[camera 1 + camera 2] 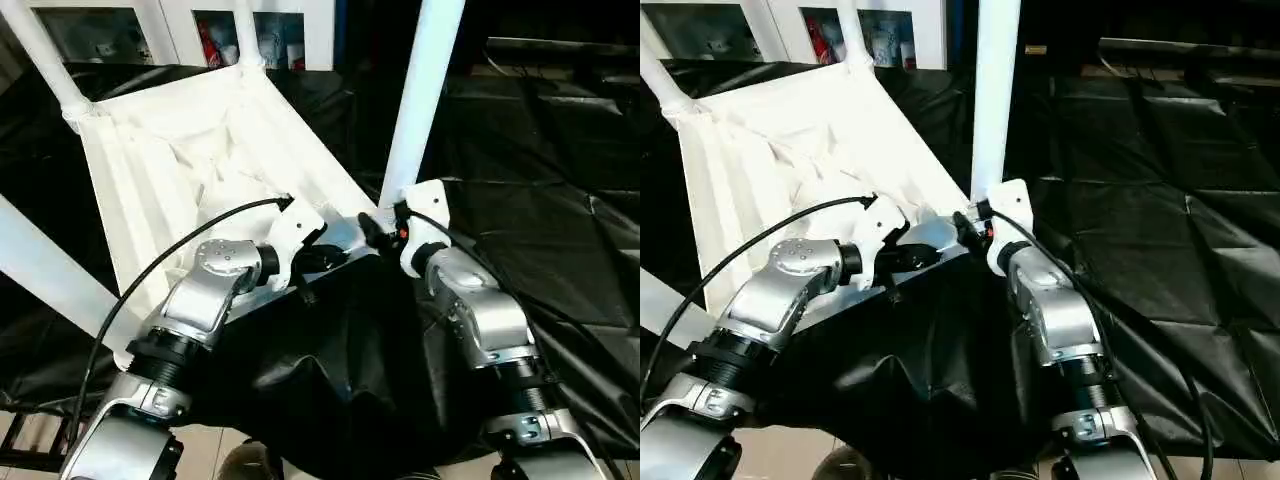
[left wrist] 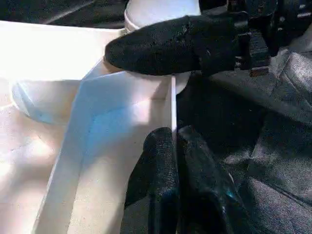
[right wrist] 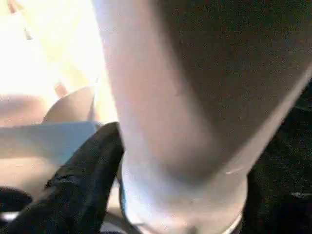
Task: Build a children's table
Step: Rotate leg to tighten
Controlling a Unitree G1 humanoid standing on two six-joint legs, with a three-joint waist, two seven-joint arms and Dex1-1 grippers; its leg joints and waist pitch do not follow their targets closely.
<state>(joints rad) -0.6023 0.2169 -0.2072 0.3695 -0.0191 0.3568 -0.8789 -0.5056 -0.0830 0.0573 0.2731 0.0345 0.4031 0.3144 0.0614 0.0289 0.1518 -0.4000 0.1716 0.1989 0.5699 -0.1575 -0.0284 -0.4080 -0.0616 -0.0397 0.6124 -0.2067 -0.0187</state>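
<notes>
The left gripper (image 2: 176,161) was pinched closed on the thin near rim of the white tabletop (image 1: 190,150), one black finger on each face of that rim, just beside the corner socket. The tabletop lay upside down and tilted on the counter (image 1: 540,200), its ribbed underside facing up and its near corner at the counter's front edge, where the black drape hung down.

Just to the right of the left gripper, the right gripper (image 1: 385,225) sat at the foot of a white tube leg (image 1: 420,90) that stood upright in that same corner socket. One black finger (image 3: 83,180) lay against the leg's base on the tabletop side. This gripper was partly open and opening, not closed on the leg. In the left wrist view, that finger crossed in front of the leg's base.

Farther from both grippers, three more legs were seated in the other corners: one (image 1: 40,55) at the far left corner, one (image 1: 248,30) at the far corner, and one (image 1: 50,270) slanting past the left forearm.

To the right of the right gripper, the black-draped counter lay broad and flat. Beyond the tabletop stood white-framed cabinets (image 1: 200,30).
</notes>
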